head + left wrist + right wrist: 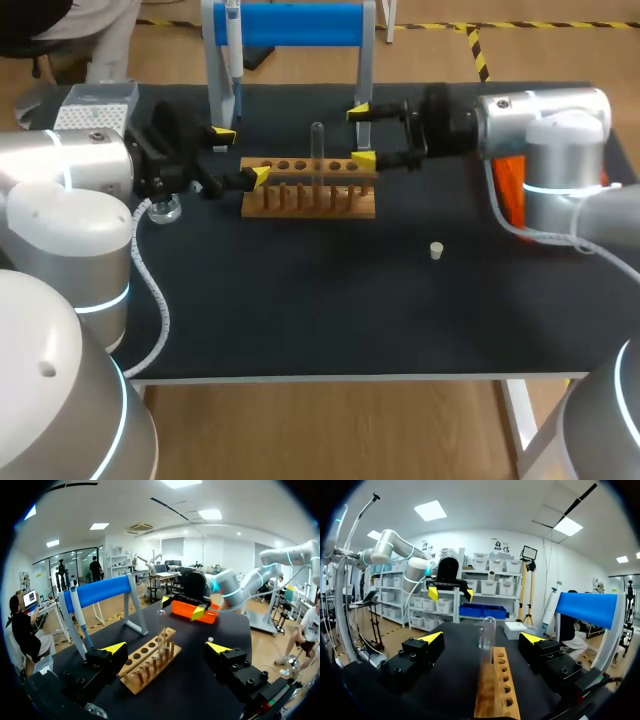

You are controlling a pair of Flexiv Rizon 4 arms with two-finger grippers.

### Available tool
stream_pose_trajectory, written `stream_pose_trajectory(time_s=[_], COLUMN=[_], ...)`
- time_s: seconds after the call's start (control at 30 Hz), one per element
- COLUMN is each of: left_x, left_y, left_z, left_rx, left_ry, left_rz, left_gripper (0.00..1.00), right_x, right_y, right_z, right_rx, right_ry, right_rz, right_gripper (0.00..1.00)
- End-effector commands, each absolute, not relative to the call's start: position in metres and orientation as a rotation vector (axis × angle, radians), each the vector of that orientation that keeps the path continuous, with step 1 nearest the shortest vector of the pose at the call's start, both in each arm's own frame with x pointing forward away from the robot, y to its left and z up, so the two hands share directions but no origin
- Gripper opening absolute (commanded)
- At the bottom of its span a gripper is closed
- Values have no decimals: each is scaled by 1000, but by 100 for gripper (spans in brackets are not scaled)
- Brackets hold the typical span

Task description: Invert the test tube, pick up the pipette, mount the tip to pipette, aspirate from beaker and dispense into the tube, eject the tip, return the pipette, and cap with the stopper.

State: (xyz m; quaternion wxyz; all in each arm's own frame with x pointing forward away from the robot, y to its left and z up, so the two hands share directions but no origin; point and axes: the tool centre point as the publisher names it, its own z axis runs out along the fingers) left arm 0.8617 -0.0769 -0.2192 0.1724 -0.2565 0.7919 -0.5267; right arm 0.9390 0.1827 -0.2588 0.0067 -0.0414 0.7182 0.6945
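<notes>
Head view: one wooden rack [308, 190] sits on the counter [300, 320] with a single test tube [318, 150] upside down in it. There's also one white stopper [436, 250] lying loose nearer the front and one pipette [232, 50] on the blue stand [300, 22]. The left gripper [241, 155] and right gripper [361, 135] are both spread wide and empty at opposite ends of the rack. The left wrist view adds an orange bin [192, 611] behind the right gripper. The right wrist view looks down the rack's row of holes, which are empty on the near side of the tube.

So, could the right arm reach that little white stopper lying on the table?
Probably yes: the stopper lies alone on the bare table, nothing beside it, and the right tool is open and empty.
</notes>
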Motion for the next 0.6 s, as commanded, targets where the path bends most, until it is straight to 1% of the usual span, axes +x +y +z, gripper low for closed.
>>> stream_pose_trajectory(time_s=[0.03,0.5,0.6], left_x=[861,861,861], left_y=[-76,-76,-76], left_z=[-220,-220,-220], left_rx=[-726,-726,-726], left_ry=[2245,2245,2245], left_rz=[-1499,-1499,-1499], left_gripper=[100,100,100], right_x=[949,952,951], right_y=[196,220,224], right_z=[-267,-276,-278], right_rx=[-213,-201,-189], right_ry=[2273,2309,2329], right_rz=[2233,2258,2254], right_gripper=[100,100,95])
